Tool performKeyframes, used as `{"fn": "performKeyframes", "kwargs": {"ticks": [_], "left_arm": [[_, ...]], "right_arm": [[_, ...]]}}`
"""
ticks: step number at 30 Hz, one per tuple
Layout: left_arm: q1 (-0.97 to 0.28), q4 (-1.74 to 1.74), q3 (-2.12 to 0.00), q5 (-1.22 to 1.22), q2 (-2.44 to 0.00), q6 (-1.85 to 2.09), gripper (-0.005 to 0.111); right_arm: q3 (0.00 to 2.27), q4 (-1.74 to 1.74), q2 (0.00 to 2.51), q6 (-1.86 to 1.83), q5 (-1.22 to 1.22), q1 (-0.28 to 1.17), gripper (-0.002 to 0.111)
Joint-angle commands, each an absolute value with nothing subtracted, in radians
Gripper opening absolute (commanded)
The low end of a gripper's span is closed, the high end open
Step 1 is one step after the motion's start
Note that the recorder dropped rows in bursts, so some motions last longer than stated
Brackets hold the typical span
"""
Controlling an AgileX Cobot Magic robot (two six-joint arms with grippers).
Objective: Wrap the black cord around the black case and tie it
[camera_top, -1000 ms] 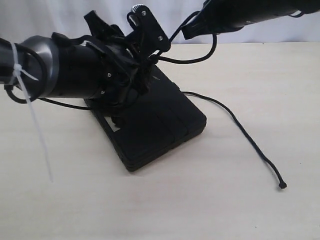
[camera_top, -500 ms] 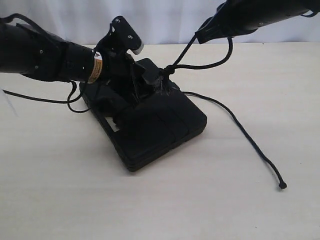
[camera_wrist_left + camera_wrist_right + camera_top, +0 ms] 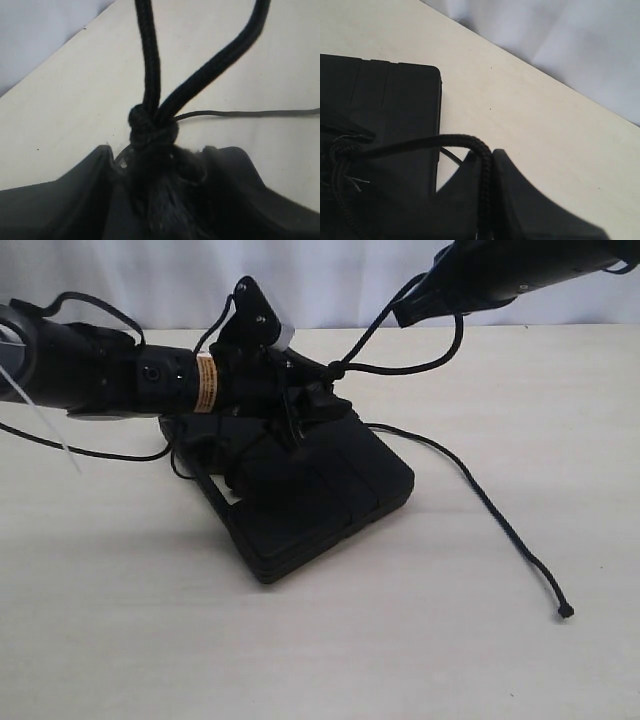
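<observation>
Over the black case [image 3: 310, 490], the left gripper [image 3: 162, 172] is closing on the black cord [image 3: 480, 495] at its knot, and the right gripper [image 3: 487, 200] clamps another stretch.

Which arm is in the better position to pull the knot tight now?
Probably the right. The right gripper grips the black cord running up from the knot, so it is free to pull away; the left gripper is still closing on the knot at the black case.
</observation>
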State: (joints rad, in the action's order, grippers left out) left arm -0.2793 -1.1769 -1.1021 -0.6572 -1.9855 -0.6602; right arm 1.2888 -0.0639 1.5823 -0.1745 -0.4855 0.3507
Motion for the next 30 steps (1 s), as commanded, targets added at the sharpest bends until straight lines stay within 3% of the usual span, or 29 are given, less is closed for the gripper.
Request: {"fn": "performKeyframes", "kwargs": {"ticks": [1,5,10,12,18,24,30], "left_arm": [[-0.28,-1.099,-1.123,-0.692,-2.006,-0.653,0.03],[-0.28,-1.083,-1.123,-0.787,-2.006,-0.654,0.002],[-0.28,-1.087,-1.123,-0.775,-2.008,-0.647,0.0],[-0.28,-1.099,-1.118,-0.768,-2.013,-0.647,0.0],[-0.28,-1.151,-1.118,-0.734,-2.04,-0.629,0.0],[-0.28,-1.218,-1.118,-0.746,-2.041,-0.563,0.0],[-0.28,-1.348,-1.118,-0.746,-2.041,-0.511,0.0]], "right_arm": [[1.293,-0.07,1.575,-0.162,-0.475,0.339,0.005],[1.293,-0.08,1.575,-0.116,-0.49,0.334,0.018],[1.298,-0.139,1.575,-0.052,-0.571,0.334,0.048],[1.318,-0.187,1.575,-0.036,-0.651,0.328,0.055],[1.412,-0.177,1.575,-0.011,-0.9,0.197,0.055],[1.346,-0.166,1.63,-0.109,-0.947,0.093,0.054],[1.282,-0.096,1.781,-0.25,-0.94,0.081,0.036]]}}
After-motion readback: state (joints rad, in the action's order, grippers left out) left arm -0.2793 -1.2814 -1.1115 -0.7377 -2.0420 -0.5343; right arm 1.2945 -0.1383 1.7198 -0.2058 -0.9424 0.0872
